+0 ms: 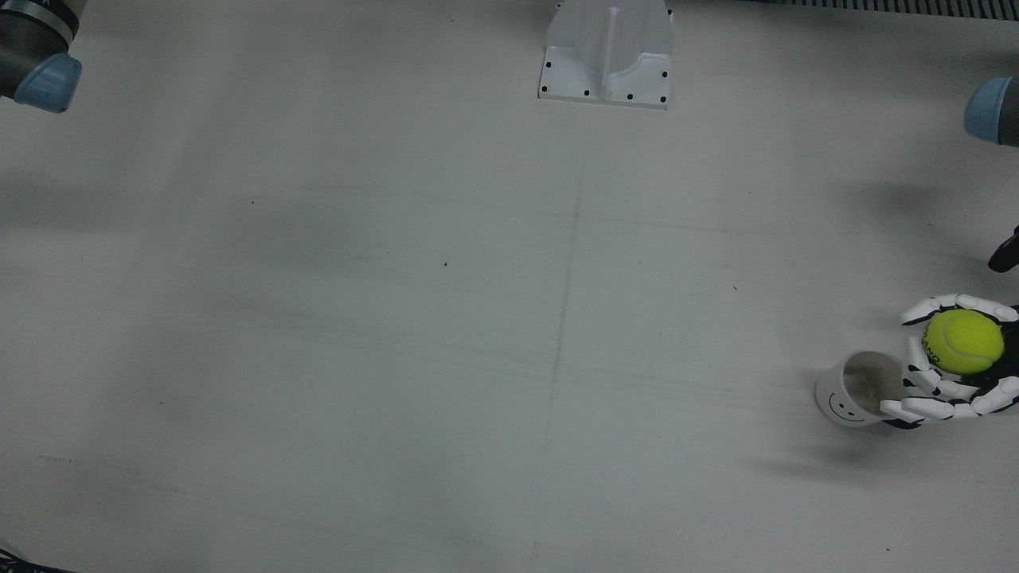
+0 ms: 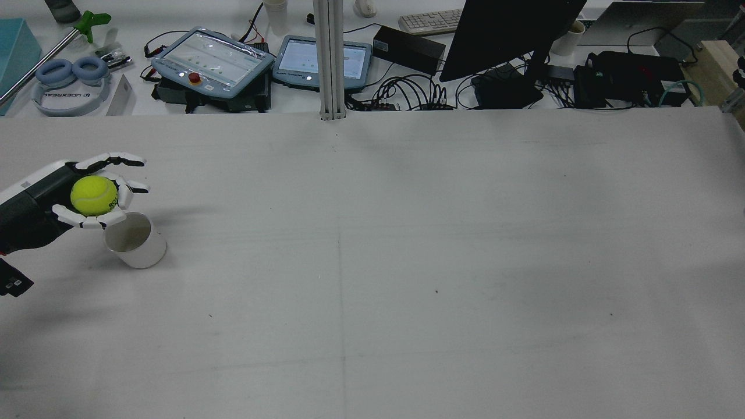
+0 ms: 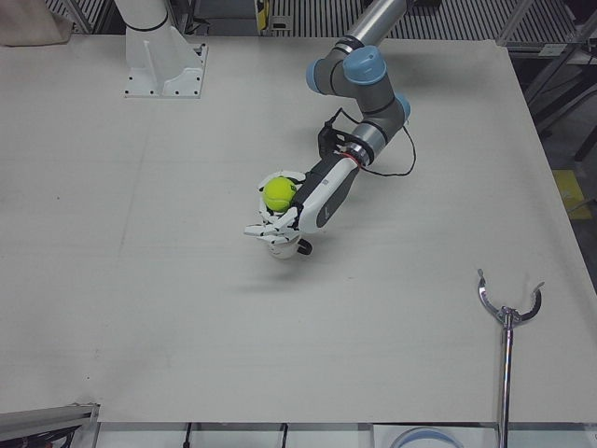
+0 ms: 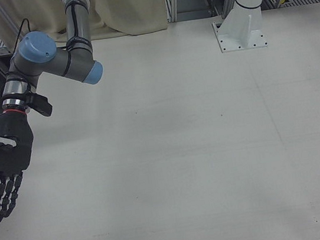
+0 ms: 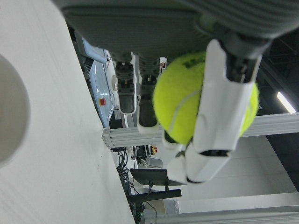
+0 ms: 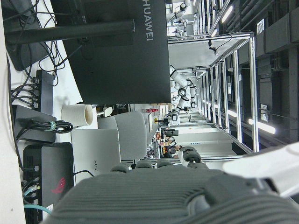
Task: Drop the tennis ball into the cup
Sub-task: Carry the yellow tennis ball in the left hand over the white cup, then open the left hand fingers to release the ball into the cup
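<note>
A yellow-green tennis ball (image 1: 964,341) sits in my left hand (image 1: 951,362), whose white fingers (image 1: 927,410) curl around it. The ball also shows in the rear view (image 2: 93,195), the left-front view (image 3: 278,193) and the left hand view (image 5: 205,103). A white cup (image 1: 855,390) with a smiley face stands upright on the table, just beside and below the hand; its open mouth shows in the rear view (image 2: 135,240). The hand holds the ball above the cup's rim, a little to one side. My right hand (image 4: 1,172) hangs open, fingers straight down, at the table's side edge.
A white pedestal base (image 1: 607,60) stands at the table's back middle. A metal grabber tool (image 3: 506,322) lies near the front edge in the left-front view. Monitor (image 2: 506,32), tablets and cables sit beyond the table's front edge.
</note>
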{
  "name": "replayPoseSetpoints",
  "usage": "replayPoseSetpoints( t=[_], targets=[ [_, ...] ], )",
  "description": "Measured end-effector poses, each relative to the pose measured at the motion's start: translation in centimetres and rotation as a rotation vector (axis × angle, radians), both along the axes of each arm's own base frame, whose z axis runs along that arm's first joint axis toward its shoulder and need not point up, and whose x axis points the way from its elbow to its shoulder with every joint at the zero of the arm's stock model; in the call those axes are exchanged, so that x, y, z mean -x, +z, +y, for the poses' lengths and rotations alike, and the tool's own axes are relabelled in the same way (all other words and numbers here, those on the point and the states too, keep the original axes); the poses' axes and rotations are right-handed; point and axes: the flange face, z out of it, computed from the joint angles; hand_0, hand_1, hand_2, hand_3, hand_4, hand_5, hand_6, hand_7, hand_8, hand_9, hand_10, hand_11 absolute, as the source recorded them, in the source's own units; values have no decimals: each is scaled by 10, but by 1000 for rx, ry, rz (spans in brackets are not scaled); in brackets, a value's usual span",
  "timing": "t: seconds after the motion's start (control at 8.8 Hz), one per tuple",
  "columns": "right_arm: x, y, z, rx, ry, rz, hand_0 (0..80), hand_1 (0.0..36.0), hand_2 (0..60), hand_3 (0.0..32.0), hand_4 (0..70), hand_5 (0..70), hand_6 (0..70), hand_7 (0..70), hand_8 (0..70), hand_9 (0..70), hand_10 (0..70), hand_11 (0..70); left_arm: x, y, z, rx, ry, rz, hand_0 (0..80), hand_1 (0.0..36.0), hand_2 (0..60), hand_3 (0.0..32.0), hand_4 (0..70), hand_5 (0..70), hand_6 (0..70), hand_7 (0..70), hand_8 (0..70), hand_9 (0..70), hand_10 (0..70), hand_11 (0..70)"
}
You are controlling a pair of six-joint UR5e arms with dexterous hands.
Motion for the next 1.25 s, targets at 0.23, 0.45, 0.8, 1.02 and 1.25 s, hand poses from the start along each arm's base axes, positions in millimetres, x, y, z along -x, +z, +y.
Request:
replayPoseSetpoints(
  t=[0.23, 0.45, 0.8, 1.02, 1.25],
  targets=[
    [0, 0, 0, -1, 0, 0, 0, 0, 0, 0, 0, 0, 0, 0, 0, 0, 0, 0, -22, 9, 1, 10, 7, -4, 700, 288, 295, 0, 184, 260, 700, 700, 451, 560, 172, 277],
    [0, 0, 0, -1, 0, 0, 0, 0, 0, 0, 0, 0, 0, 0, 0, 0, 0, 0, -36, 9, -6, 15, 9, -3, 698, 287, 289, 0, 180, 259, 700, 700, 448, 555, 171, 276],
    [0, 0, 0, -1, 0, 0, 0, 0, 0, 0, 0, 0, 0, 0, 0, 0, 0, 0, -52, 11, -21, 20, 9, -7, 704, 287, 281, 0, 175, 258, 700, 700, 443, 547, 167, 270],
    [0, 0, 0, 0, 0, 0, 0, 0, 0, 0, 0, 0, 0, 0, 0, 0, 0, 0, -55, 18, -24, 25, 10, -8, 708, 290, 282, 0, 168, 255, 700, 700, 441, 543, 166, 268],
    [0, 0, 0, 0, 0, 0, 0, 0, 0, 0, 0, 0, 0, 0, 0, 0, 0, 0, -53, 22, -24, 26, 10, -7, 708, 293, 271, 0, 167, 244, 700, 700, 434, 542, 165, 267]
  ],
)
